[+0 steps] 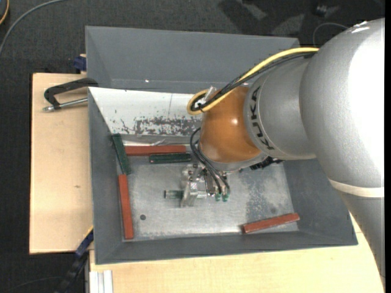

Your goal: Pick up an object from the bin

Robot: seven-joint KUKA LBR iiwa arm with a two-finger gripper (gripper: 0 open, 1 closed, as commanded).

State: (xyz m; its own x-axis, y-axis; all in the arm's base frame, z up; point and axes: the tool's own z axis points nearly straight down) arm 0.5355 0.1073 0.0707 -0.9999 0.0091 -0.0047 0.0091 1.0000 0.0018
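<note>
— What is in the bin, left to right?

— Item one: red stick (126, 207), lying along the left wall. Item two: dark green stick (120, 154), slanted in the back-left corner, just above item one. Item three: second red stick (160, 150), flat along the back wall. Item four: second dark green stick (170, 159), just in front of it.

— And the claw?

— My claw (200, 190) is low over the middle of the bin floor (153, 221). A short dark green piece (173, 194) lies just beside it on the left; I cannot tell whether they touch. I cannot tell either whether the claw is spread or pressed together. Last item: third red stick (270, 223), front-right corner, well apart.
</note>
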